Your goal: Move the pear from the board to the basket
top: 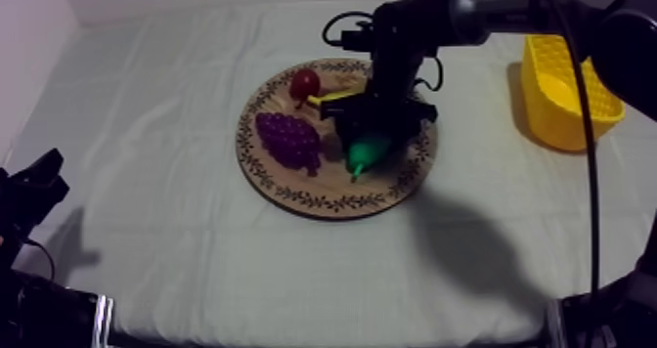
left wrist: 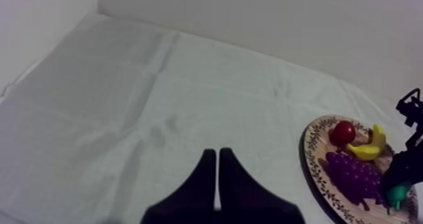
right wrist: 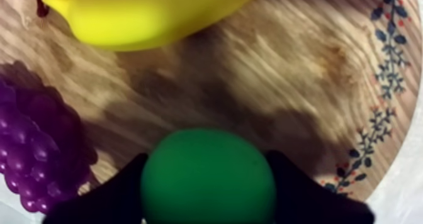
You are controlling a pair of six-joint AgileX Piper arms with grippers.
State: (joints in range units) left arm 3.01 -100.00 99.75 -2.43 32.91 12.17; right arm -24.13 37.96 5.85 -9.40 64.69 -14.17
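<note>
The green pear [top: 364, 156] lies on the round wooden board [top: 323, 203], toward its right side. My right gripper [top: 372, 137] comes down on the pear from above. In the right wrist view both black fingers [right wrist: 119, 192] stand at the sides of the pear [right wrist: 208, 176], closing on it. The yellow basket [top: 562, 90] stands at the table's right, apart from the board. My left gripper [top: 37, 179] rests low at the left, its fingers together as a narrow wedge [left wrist: 217, 163] over bare cloth.
A banana [top: 330, 99], a bunch of purple grapes [top: 288, 140] and a small red fruit [top: 304, 82] share the board, left of and behind the pear. The grapes [right wrist: 31, 151] and banana [right wrist: 151, 12] sit close to my right fingers.
</note>
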